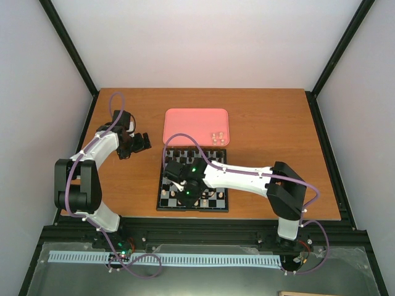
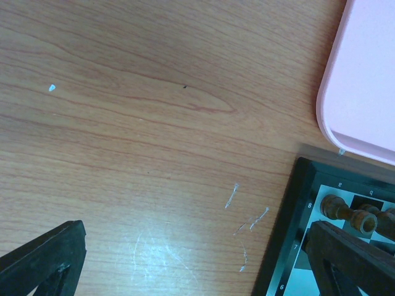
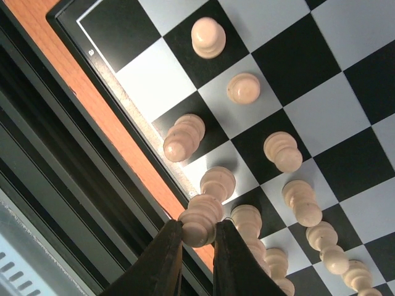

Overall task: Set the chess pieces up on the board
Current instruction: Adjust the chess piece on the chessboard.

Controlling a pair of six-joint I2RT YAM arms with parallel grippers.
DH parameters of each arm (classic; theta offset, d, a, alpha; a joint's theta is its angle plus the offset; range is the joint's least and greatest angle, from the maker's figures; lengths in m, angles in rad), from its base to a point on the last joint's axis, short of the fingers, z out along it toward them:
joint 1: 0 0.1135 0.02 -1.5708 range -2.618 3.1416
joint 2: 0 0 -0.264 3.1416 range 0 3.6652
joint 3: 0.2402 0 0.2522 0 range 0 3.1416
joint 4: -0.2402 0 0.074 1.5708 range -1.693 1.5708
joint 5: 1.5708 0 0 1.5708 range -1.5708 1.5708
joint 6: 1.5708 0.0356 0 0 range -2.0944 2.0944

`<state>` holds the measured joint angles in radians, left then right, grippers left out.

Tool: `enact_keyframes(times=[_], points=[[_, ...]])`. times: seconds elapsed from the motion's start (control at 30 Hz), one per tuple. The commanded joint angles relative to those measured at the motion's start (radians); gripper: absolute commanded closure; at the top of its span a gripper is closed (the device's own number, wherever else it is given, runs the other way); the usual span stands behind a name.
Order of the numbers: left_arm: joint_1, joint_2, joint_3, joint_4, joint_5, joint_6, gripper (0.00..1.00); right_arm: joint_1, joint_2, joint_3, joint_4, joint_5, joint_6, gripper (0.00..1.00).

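While you hovered, tray (image 1: 196,126): pink, lay just beyond board (image 1: 162,198).
Blocking: right arm (image 1: 241,176) crossed board.
Pieces (image 3: 290,154): cream, stood along board's near edge.
Right gripper (image 3: 199,237): clamped one piece (image 3: 199,217).
Left gripper (image 1: 141,143): stood wide open.
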<state>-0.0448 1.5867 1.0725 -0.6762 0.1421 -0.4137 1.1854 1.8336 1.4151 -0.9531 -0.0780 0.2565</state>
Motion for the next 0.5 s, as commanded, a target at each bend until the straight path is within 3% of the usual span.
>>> enact_keyframes(times=[0.0, 0.47], points=[[-0.002, 0.007, 0.024, 0.008, 0.001, 0.016, 0.0, 0.003, -0.026, -0.019, 0.006, -0.015, 0.013, 0.88], [-0.002, -0.001, 0.021, 0.005, -0.003, 0.018, 0.0, -0.002, -0.002, -0.037, 0.042, -0.017, -0.003, 0.87]])
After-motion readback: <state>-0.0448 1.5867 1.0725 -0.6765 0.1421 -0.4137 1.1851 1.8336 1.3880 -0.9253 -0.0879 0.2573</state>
